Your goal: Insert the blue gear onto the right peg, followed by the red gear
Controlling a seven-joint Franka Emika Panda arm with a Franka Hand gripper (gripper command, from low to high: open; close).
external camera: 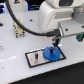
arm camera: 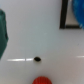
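One blue gear (external camera: 49, 53) lies on the white plate (external camera: 35, 59) at the exterior view's lower centre, the gripper (external camera: 56, 40) just above it, grip unreadable, while only the wrist view shows the red gear (arm camera: 41, 80).

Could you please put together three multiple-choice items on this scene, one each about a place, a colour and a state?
1. Where is the blue gear in the exterior view?
A. On the white plate
B. On the bare table, far from the plate
C. Held up in the air

2. What colour is the round thing at the edge of the wrist view?
A. Green
B. Red
C. Yellow

3. Is the gripper holding the blue gear?
A. Yes, clamped on it
B. No, it hangs above it
C. Yes, lifting it

Answers: 1 A, the gear lies inside the plate's black border. 2 B, it is bright red. 3 B, there is a gap between them.
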